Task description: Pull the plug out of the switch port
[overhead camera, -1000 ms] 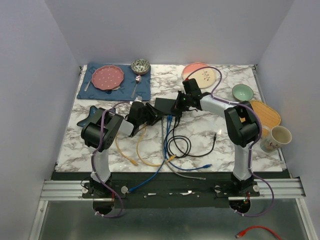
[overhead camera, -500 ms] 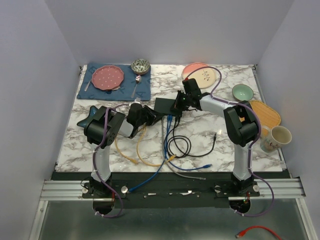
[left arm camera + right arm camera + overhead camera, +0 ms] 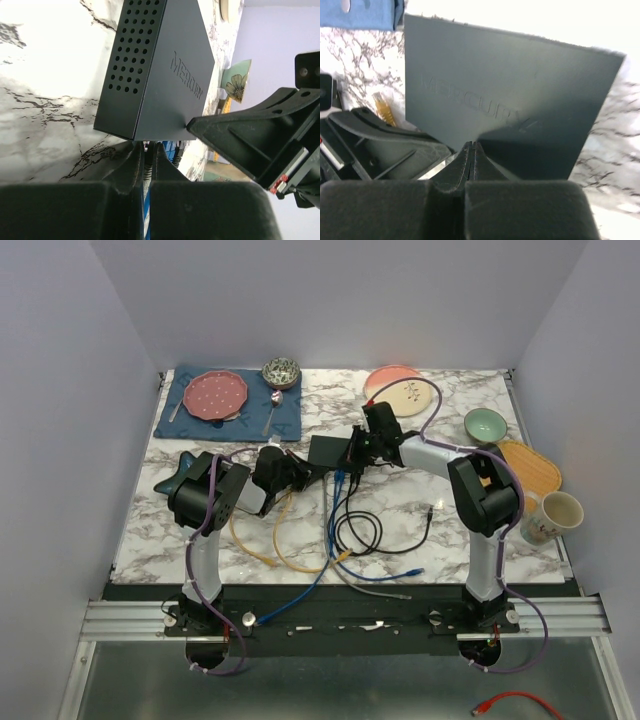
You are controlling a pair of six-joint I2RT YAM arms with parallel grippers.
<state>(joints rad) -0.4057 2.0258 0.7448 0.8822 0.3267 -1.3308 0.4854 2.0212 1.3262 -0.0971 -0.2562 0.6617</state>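
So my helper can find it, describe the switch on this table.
On the marble table, look mid-table, just nearer than the cream plate. The switch is the flat matte-black box there, the only thing with cables plugged into its near edge.

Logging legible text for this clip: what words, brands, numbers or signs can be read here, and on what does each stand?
"MERCURY": embossed on the top face of the switch, clear in the left wrist view.
The same embossing in the right wrist view: faint and blurred, only partly legible.
Marks on the cream plate and on the mug: too small to read.
No numbers or signs can be read.
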